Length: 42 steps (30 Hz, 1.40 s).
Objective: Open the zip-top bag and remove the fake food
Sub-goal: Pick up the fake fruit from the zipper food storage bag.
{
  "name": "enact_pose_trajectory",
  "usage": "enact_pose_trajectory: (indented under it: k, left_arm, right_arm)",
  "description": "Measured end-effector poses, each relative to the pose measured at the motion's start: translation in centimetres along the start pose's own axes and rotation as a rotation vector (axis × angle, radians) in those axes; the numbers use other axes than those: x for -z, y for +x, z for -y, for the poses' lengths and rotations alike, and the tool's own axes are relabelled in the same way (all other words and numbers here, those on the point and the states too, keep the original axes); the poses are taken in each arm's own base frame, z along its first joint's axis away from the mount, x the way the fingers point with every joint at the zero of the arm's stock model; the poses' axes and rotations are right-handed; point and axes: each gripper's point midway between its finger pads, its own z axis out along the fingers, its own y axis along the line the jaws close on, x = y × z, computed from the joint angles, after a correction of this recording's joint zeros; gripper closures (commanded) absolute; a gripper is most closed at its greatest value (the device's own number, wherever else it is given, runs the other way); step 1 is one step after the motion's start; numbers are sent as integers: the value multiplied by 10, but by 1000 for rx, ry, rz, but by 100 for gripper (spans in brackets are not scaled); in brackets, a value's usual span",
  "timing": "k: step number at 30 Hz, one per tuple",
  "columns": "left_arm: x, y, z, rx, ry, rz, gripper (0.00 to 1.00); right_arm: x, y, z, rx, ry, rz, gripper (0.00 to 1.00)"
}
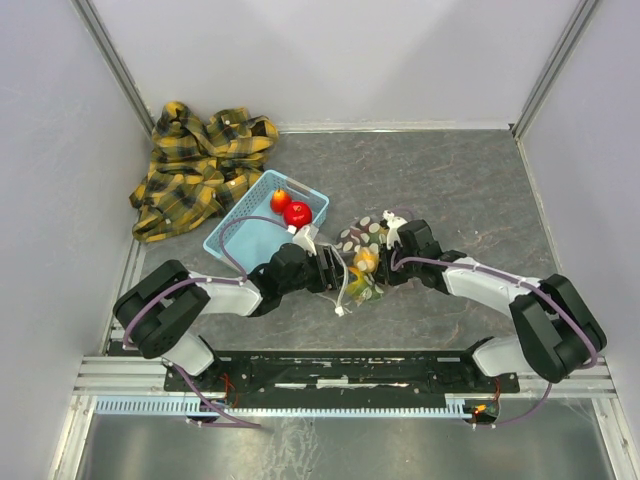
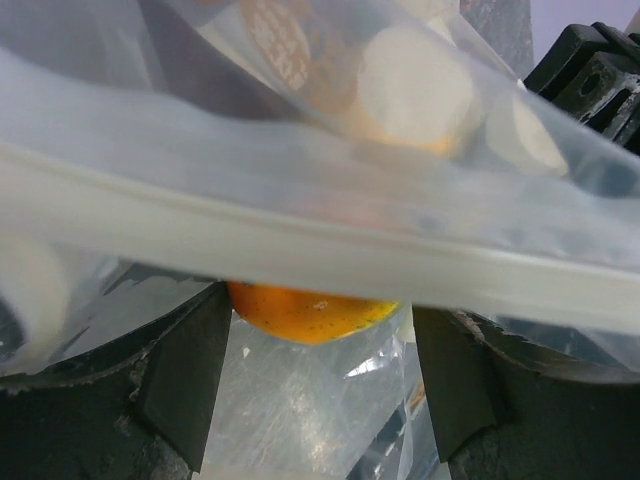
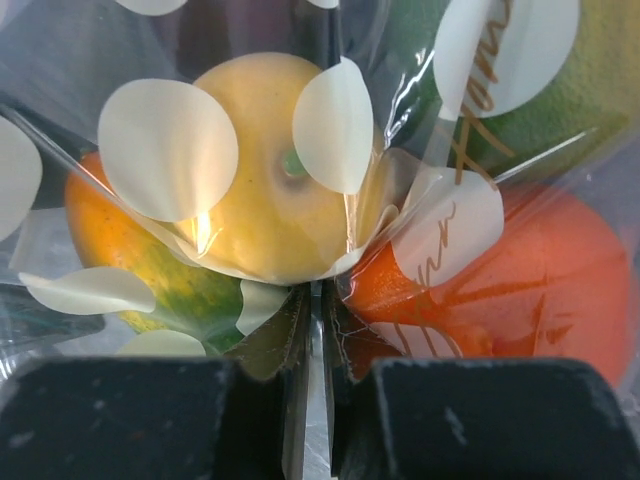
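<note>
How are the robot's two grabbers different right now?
The left gripper has its jaws wide apart; the right gripper has its jaws pinched almost together. The right gripper clamps a fold of the zip-top bag; the left gripper seems to clamp nothing, the bag's white zip strip just crossing in front of it. Both sit at the bag, from opposite sides.

Open on the far right: bare grey marbled tabletop (image 1: 470,190), beyond the clear plastic zip-top bag with white oval dots (image 1: 362,238). Blocked on the left by the light blue slotted plastic basket (image 1: 245,240), with the crumpled yellow-and-black plaid cloth (image 1: 200,165) filling the far left corner. Closed off on both flanks of the bag by the left gripper (image 1: 338,268) and right gripper (image 1: 393,250). Between the left gripper's spread fingers (image 2: 185,370), white zip strip (image 2: 330,250) across the gap, orange plastic fruit (image 2: 310,312) just behind.
</note>
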Motion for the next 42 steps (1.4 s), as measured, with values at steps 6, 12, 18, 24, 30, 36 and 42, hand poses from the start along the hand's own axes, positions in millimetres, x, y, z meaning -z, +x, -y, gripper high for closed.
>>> enact_pose_trajectory:
  k: [6,12,18,24,30,36,42]
  left_arm:
    - [0,1,-5,-17,-19,-3,21]
    - [1,1,-5,-21,-21,-4,20]
    - [1,1,-5,-21,-20,-4,20]
    - [1,1,-5,-21,-20,-3,25]
    - [0,0,-5,-20,-17,2,30]
    - [0,-1,-5,-20,-16,4,39]
    - [0,0,-4,-20,-8,-1,21]
  right_arm:
    - [-8,-1,-12,-25,-74,-4,81]
    - [-11,-5,-23,-34,-135,4,80]
    - [-11,-8,-27,-30,-158,17,80]
    - [-14,-9,-29,-42,-170,16,80]
    - [-16,-9,-29,-45,-171,20,80]
    - [-16,-10,-28,-43,-164,25,80]
    - [-12,-13,-29,-34,-160,41,80]
